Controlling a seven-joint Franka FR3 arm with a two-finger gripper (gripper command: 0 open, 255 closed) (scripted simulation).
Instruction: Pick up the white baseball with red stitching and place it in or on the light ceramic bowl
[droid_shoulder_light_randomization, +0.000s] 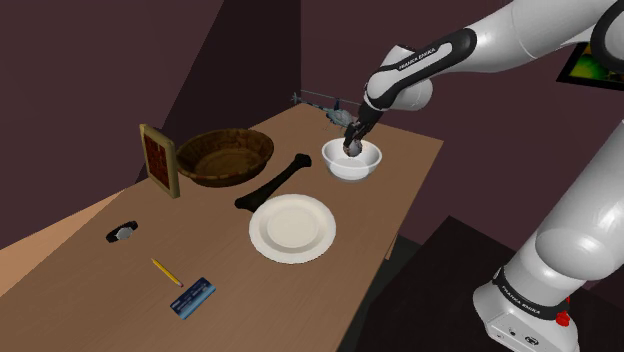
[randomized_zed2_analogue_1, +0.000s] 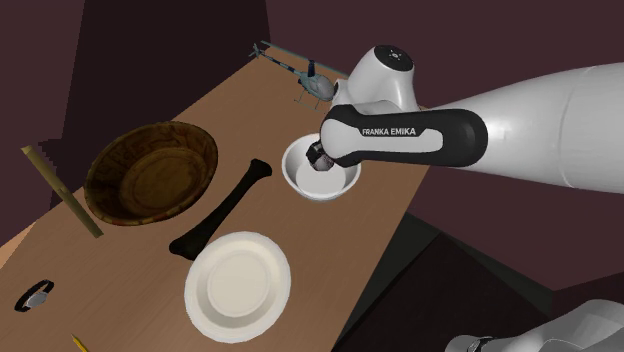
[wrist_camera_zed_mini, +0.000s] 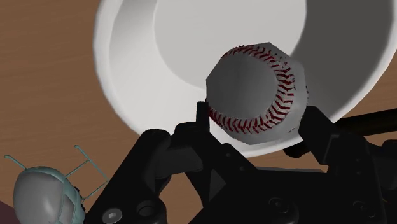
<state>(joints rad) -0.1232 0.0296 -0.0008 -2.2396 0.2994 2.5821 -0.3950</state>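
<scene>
A white baseball (wrist_camera_zed_mini: 254, 89) with red stitching sits between my gripper's (wrist_camera_zed_mini: 257, 119) two black fingers, which clasp it on both sides. It hangs just above the hollow of the white bowl (wrist_camera_zed_mini: 127, 63). In the shoulder view the gripper (droid_shoulder_light_randomization: 353, 142) points down into the bowl (droid_shoulder_light_randomization: 350, 172) with the ball (droid_shoulder_light_randomization: 352, 149) at its tip, near the table's far right part. The second exterior view has the forearm covering much of the bowl (randomized_zed2_analogue_1: 298, 180); the gripper (randomized_zed2_analogue_1: 318, 158) is just over it.
A white plate (droid_shoulder_light_randomization: 291, 226) lies nearer the stand, and a black bone-shaped object (droid_shoulder_light_randomization: 275, 180) between it and a brown bowl (droid_shoulder_light_randomization: 225, 155). A toy helicopter (droid_shoulder_light_randomization: 330, 108) stands behind the white bowl. A framed picture (droid_shoulder_light_randomization: 158, 160), pencil (droid_shoulder_light_randomization: 165, 271), blue card (droid_shoulder_light_randomization: 192, 297) and small dark object (droid_shoulder_light_randomization: 123, 233) lie further left.
</scene>
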